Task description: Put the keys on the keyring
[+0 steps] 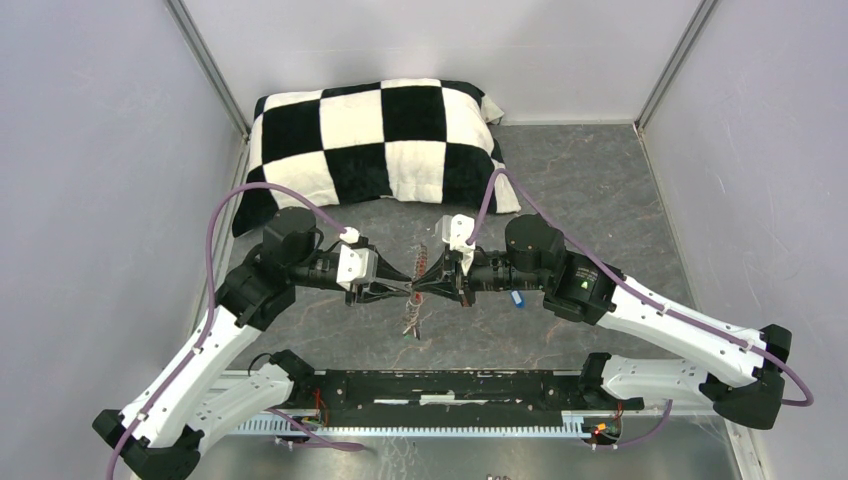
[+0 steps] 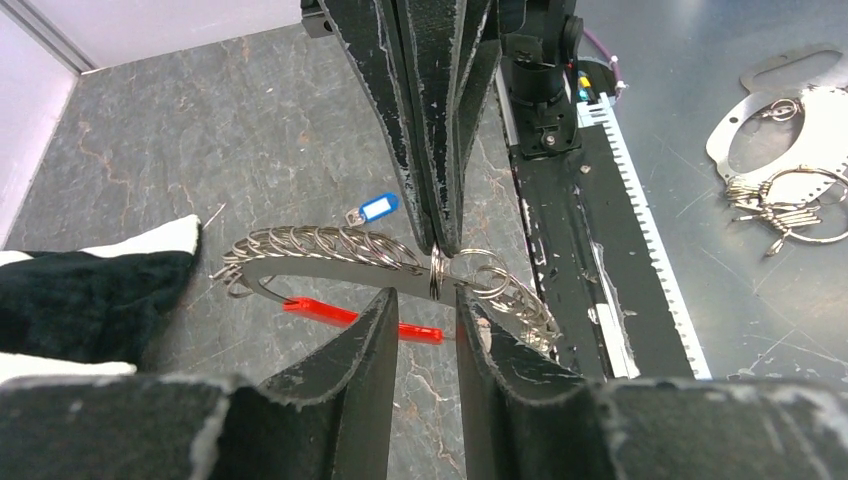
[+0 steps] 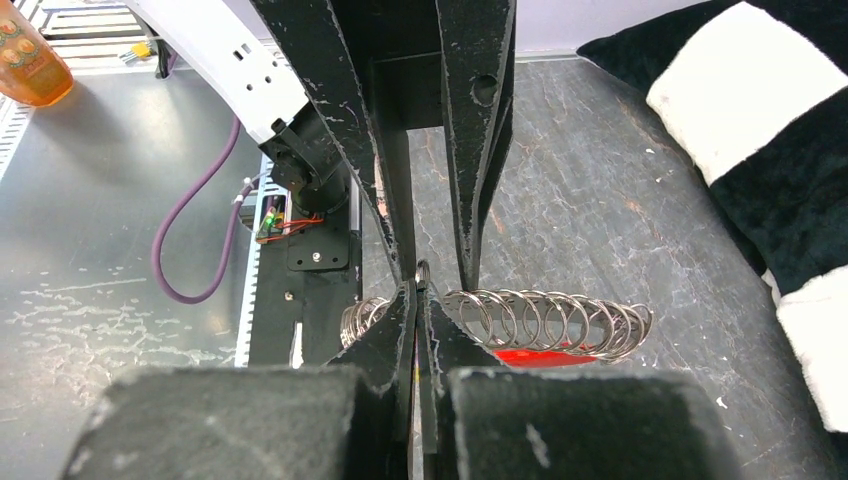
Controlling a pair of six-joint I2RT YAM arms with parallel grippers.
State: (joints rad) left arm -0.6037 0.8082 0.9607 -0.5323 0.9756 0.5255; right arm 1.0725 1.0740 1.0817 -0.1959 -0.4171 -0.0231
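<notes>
Two tools meet tip-to-tip over the dark stone-look tabletop (image 2: 200, 140). Right tool (image 3: 416, 290) is pinched shut on the silvery beaded metal keyring (image 2: 330, 268). Left tool (image 2: 425, 298) stands narrowly parted at the keyring, gripping nothing. In the left wrist view its long axis runs approx 9-to-4 o'clock, w/ a red oblong key tag (image 2: 318, 311) beneath. From the top cam we see the loose blue-tagged key (image 1: 517, 298) at 3 o'clock of the tools, nearer the right arm.
</notes>
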